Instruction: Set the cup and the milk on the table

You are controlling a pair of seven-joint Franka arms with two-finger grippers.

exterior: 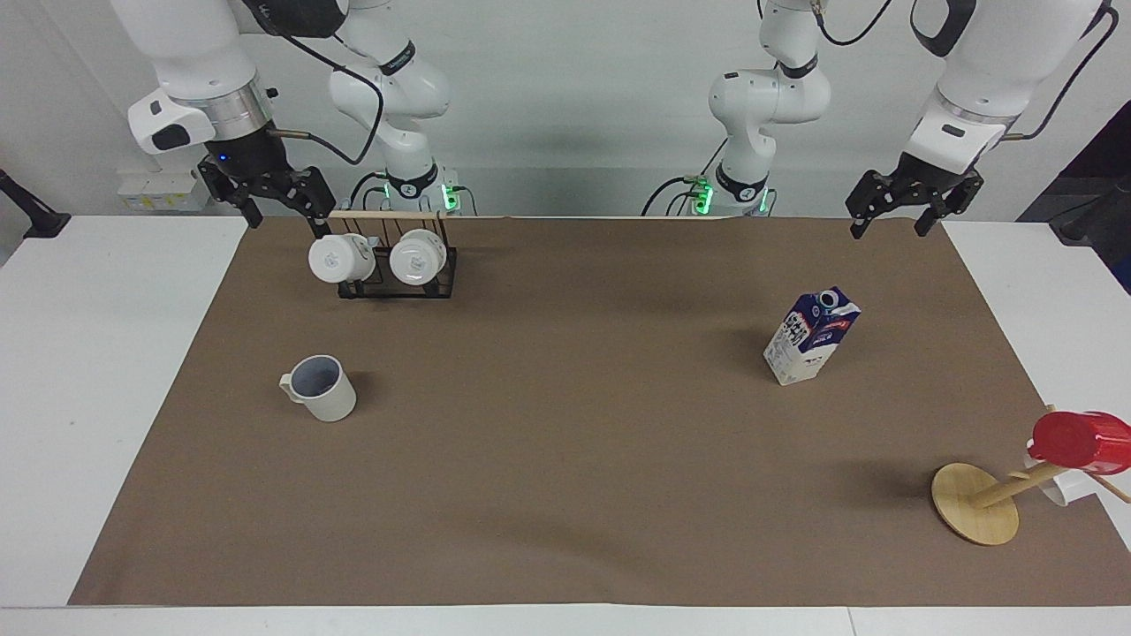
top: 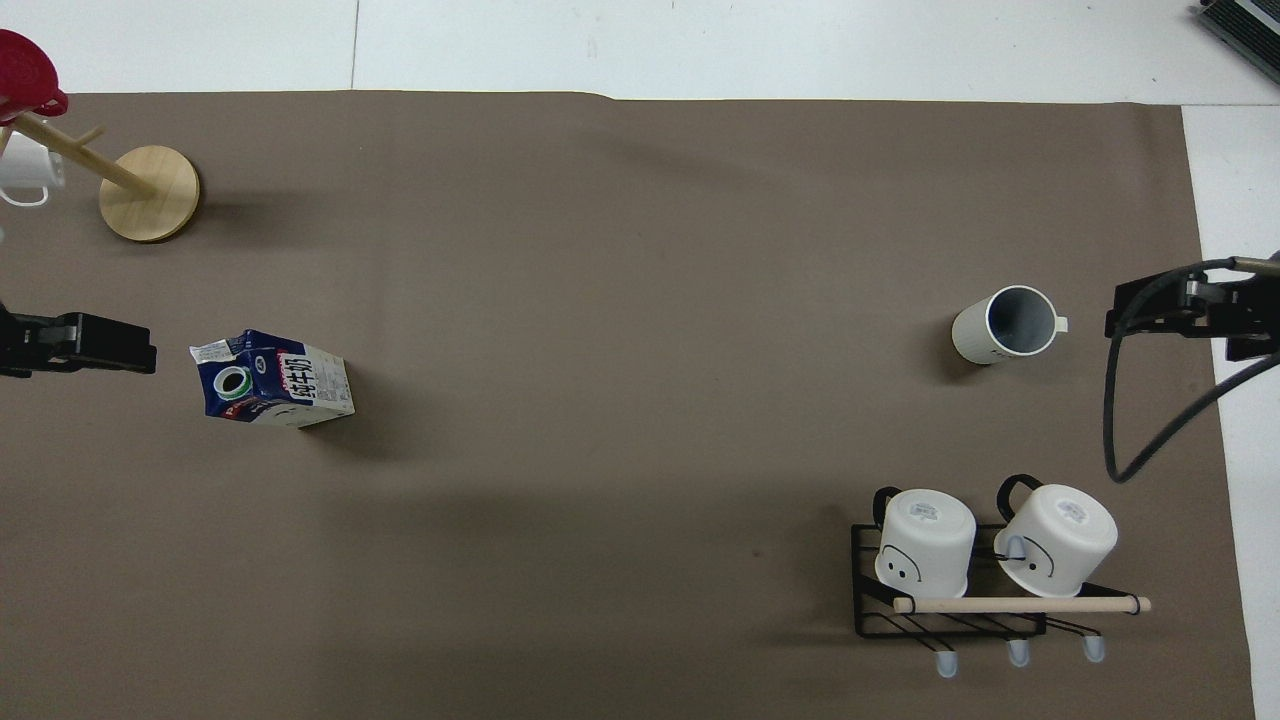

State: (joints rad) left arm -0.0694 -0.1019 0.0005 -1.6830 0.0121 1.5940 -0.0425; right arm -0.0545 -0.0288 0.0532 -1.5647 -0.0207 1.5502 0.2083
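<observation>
The off-white cup (exterior: 322, 389) (top: 1008, 325) stands upright on the brown mat (exterior: 565, 477) of the white table (exterior: 88, 397), toward the right arm's end. The blue and white milk carton (exterior: 811, 337) (top: 272, 380) stands upright on the mat toward the left arm's end. My right gripper (exterior: 284, 221) hangs open and empty in the air over the mat's edge beside the mug rack, apart from the cup. My left gripper (exterior: 887, 230) hangs open and empty in the air over the mat's edge at the left arm's end, apart from the milk.
A black wire rack (exterior: 398, 281) (top: 950, 620) holding two white mugs stands nearer to the robots than the cup. A wooden mug tree (exterior: 976, 503) (top: 150, 193) with a red cup (exterior: 1078, 440) stands farther from the robots than the milk, at the mat's corner.
</observation>
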